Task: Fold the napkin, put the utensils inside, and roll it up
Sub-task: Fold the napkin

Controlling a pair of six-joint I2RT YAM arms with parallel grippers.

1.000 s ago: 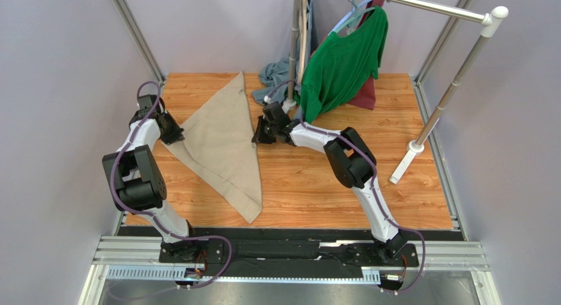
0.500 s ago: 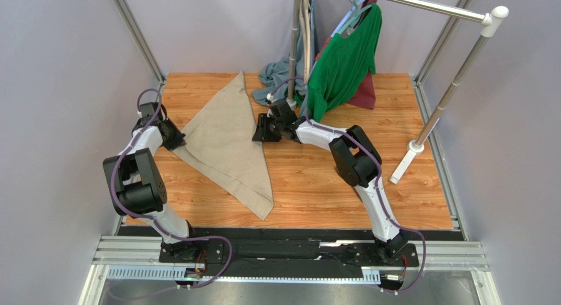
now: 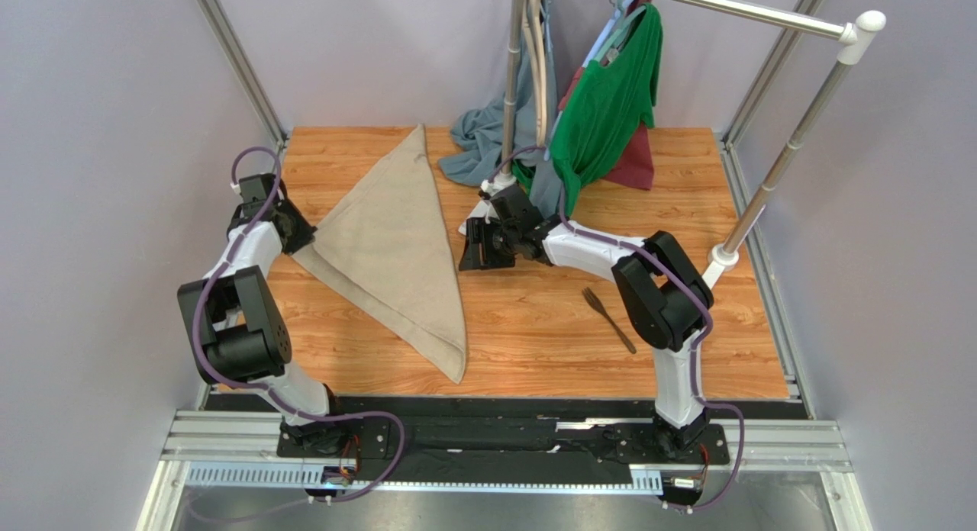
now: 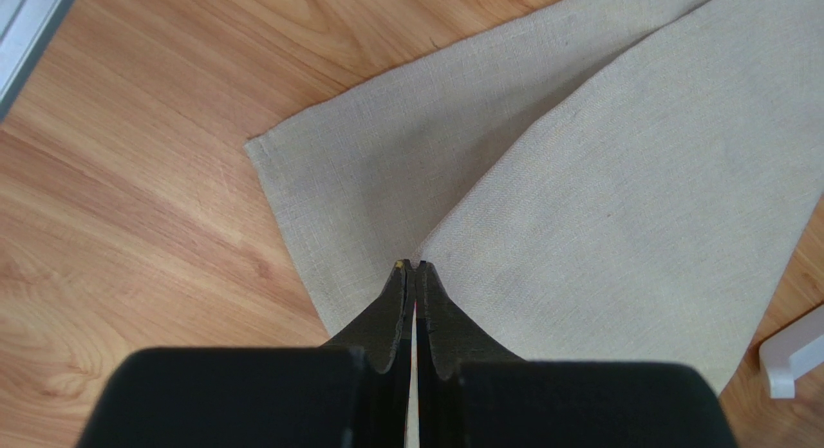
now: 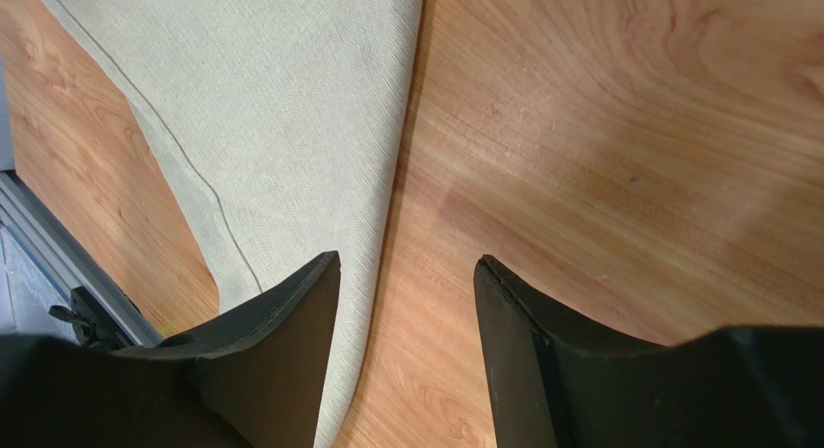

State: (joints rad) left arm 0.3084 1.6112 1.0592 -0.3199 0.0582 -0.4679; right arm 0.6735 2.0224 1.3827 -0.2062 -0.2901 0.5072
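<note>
One beige woven napkin (image 3: pixel 396 251), folded into a long triangle, lies flat left of centre on the wood-grain table (image 3: pixel 539 325). The left gripper (image 4: pixel 414 266) pinches its left corner tight; the right gripper (image 5: pixel 406 274) hangs spread and empty over its straight right edge. The slim dark fork (image 3: pixel 608 319) lies well apart, rightward.

The table (image 3: pixel 539 325) is a wood-grain board. On its left half the napkin (image 3: pixel 390 239) lies flat, folded into a long triangle, with one point reaching the far edge and another close to the near edge. The fork (image 3: pixel 608 319) lies on bare wood on the right half, well apart from the napkin, slanted with its tines toward the far side. At the back a grey-blue cloth (image 3: pixel 473 136) is heaped on the wood beside a rack foot (image 3: pixel 495 188). A second foot (image 3: pixel 697 293), white, rests near the right edge.
</note>
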